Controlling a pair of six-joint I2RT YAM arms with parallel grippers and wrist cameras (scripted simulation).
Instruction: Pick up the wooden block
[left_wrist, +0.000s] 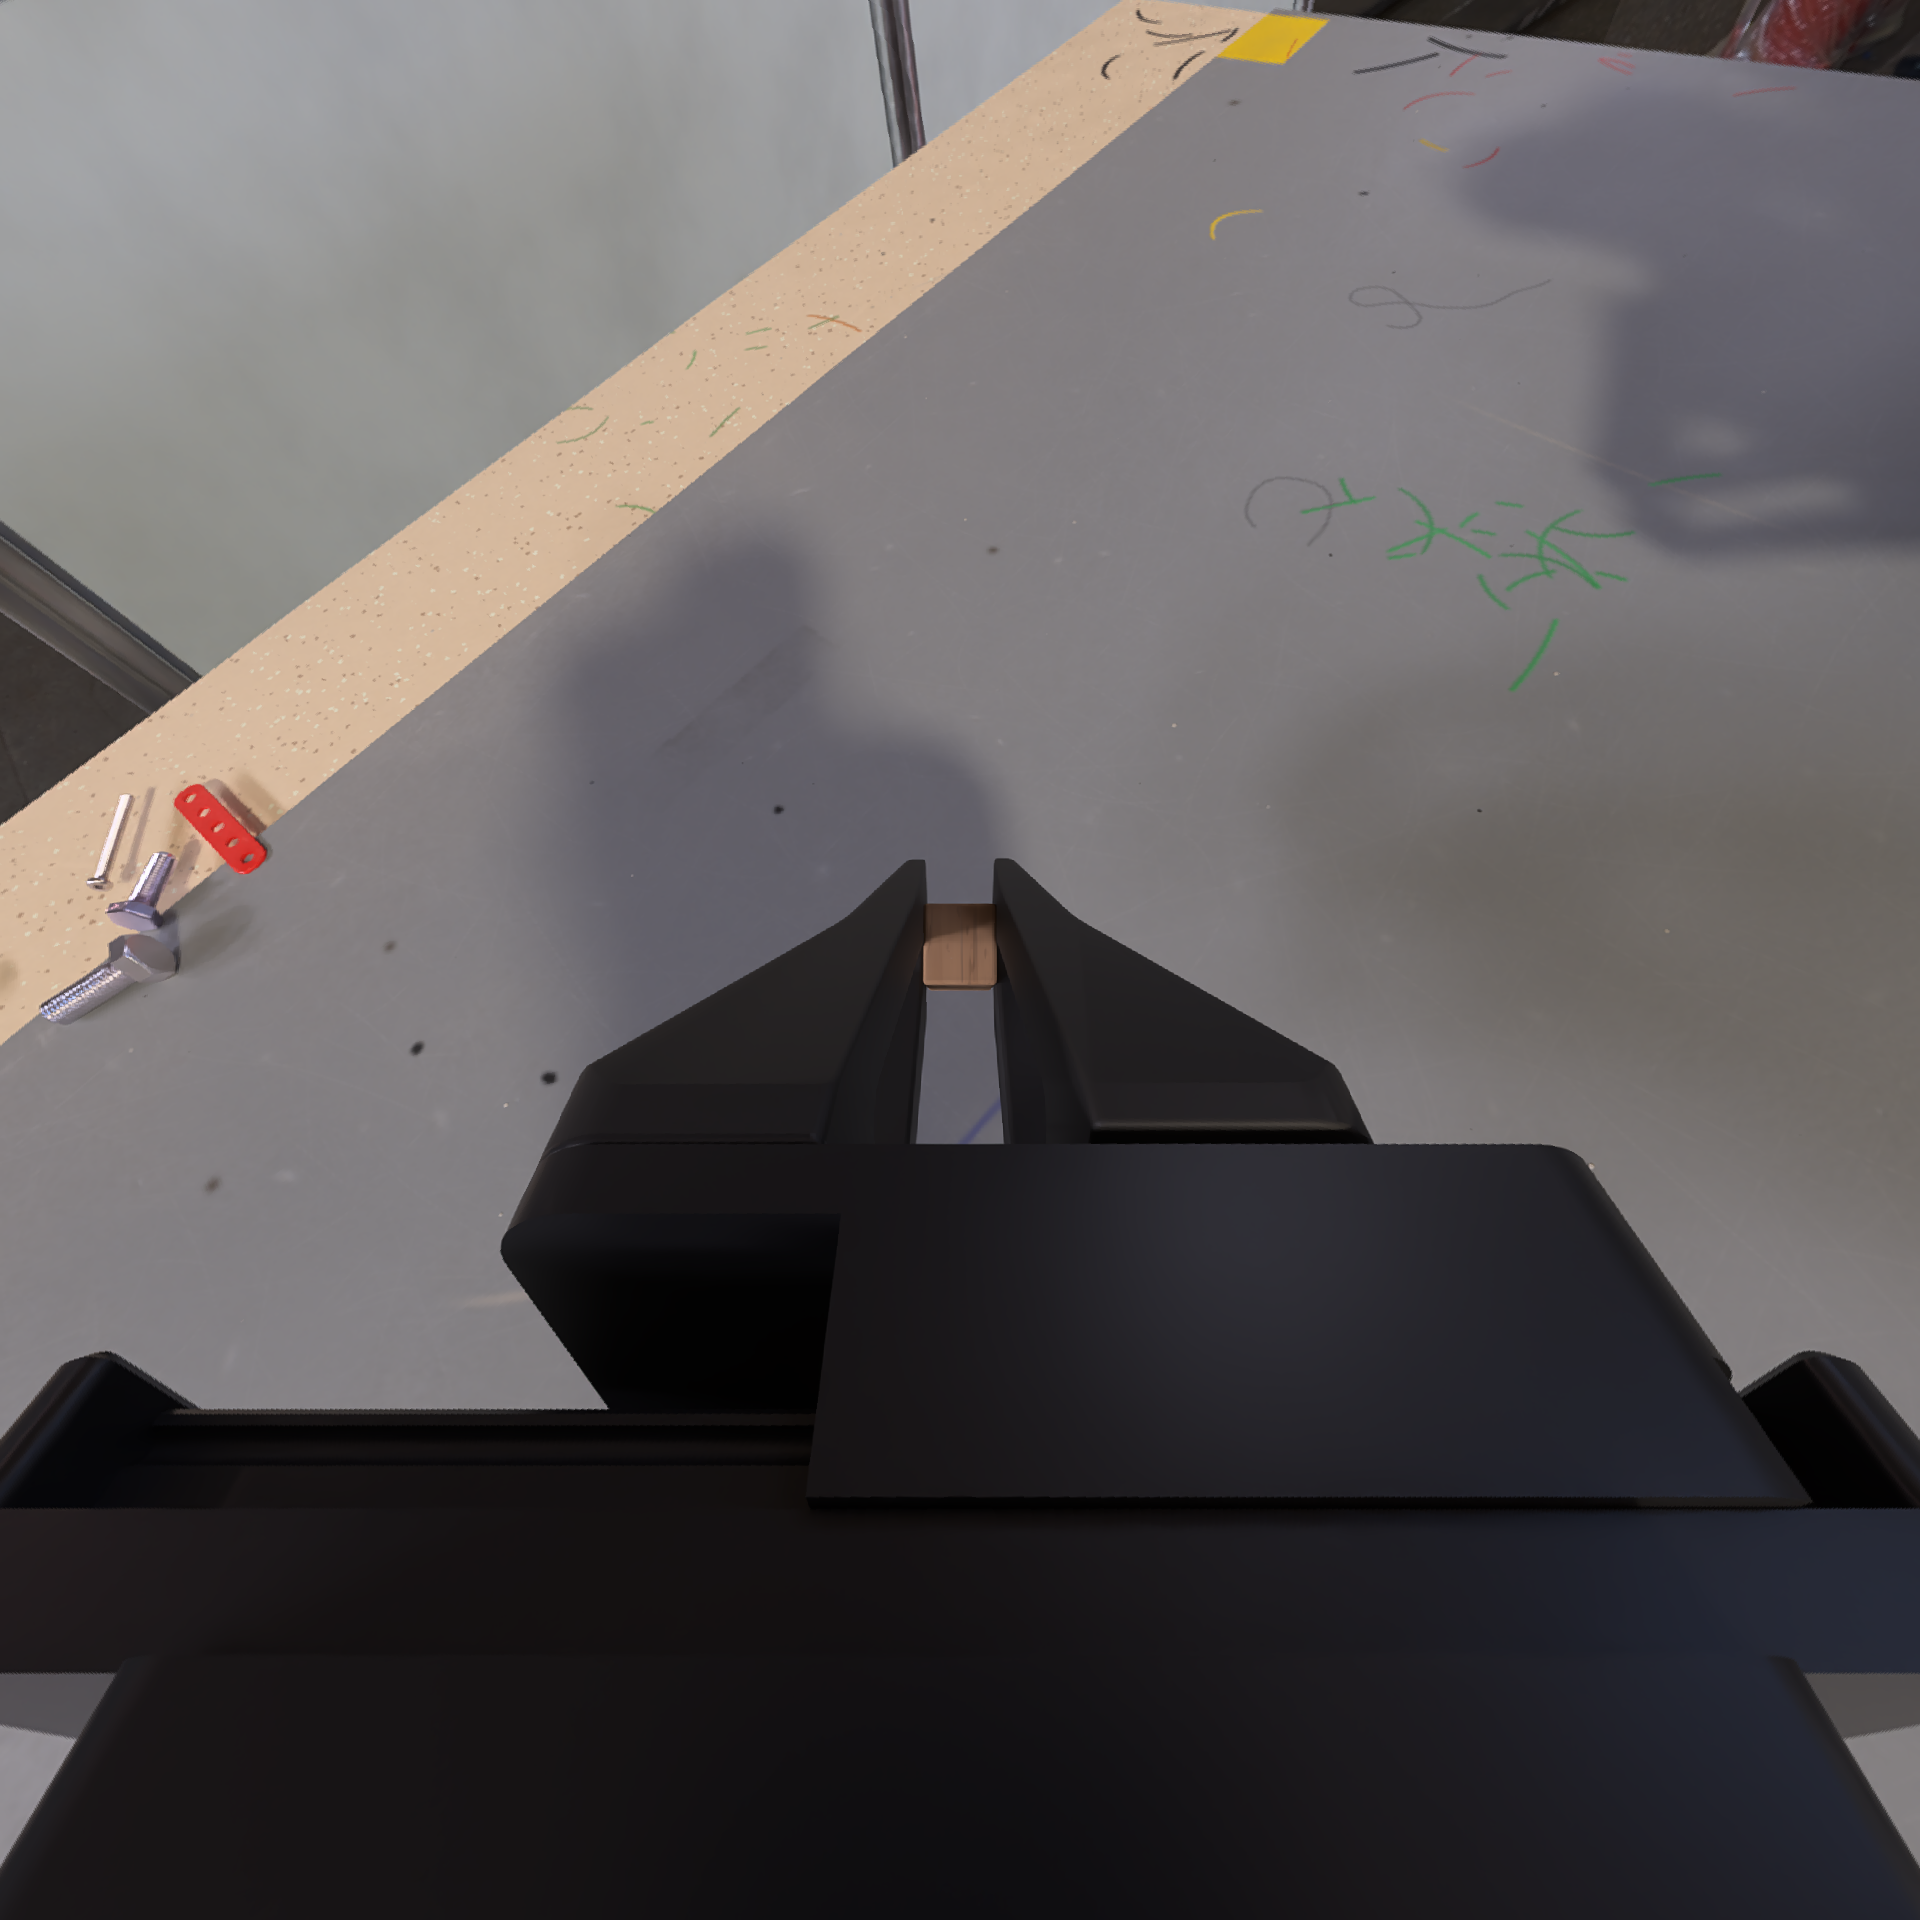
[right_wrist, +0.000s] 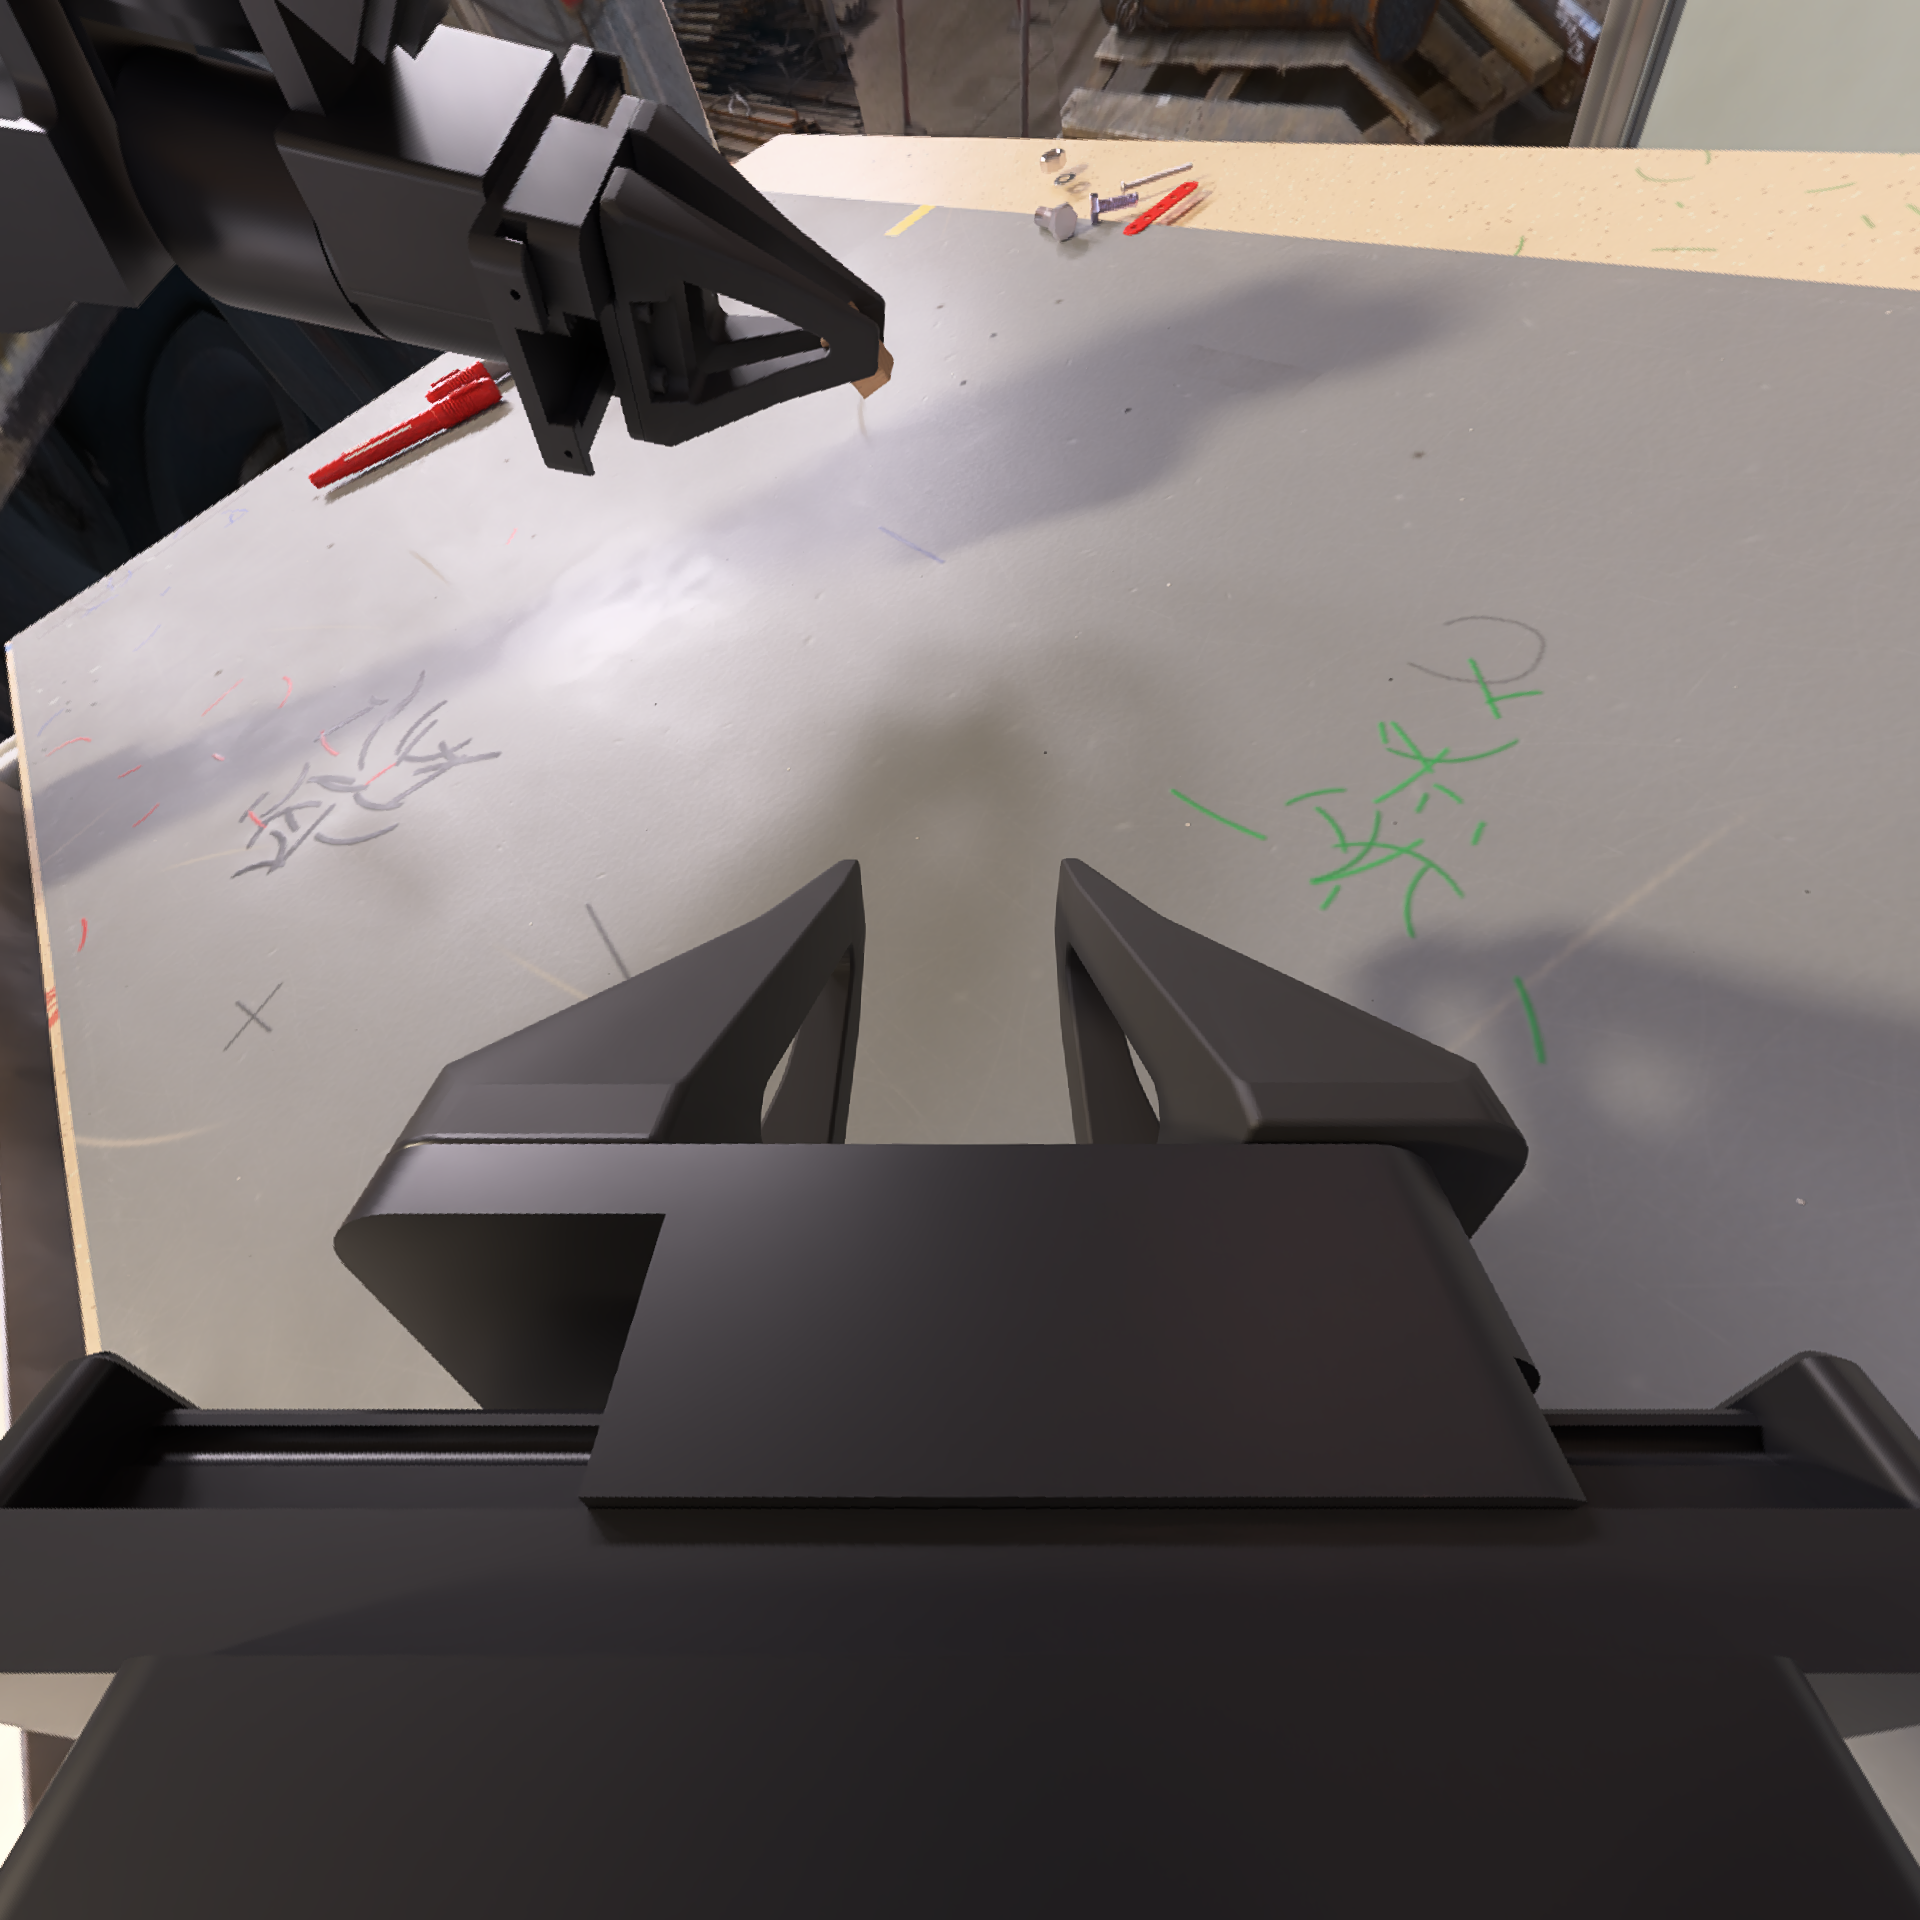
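Observation:
A small light-brown wooden block (left_wrist: 959, 944) sits clamped between the two black fingers of my left gripper (left_wrist: 959, 883), held above the grey table. In the right wrist view the left gripper (right_wrist: 868, 343) shows at the upper left, lifted off the table, with the block (right_wrist: 879, 371) sticking out at its tips. My right gripper (right_wrist: 958, 883) is open and empty, hovering over the grey table near its middle, well apart from the block.
The grey tabletop (left_wrist: 1143, 727) carries pen scribbles and has a tan strip (left_wrist: 520, 520) along one edge. Bolts (left_wrist: 109, 982) and a red perforated strip (left_wrist: 220, 828) lie near that edge. Red markers (right_wrist: 416, 426) lie at the table's left side.

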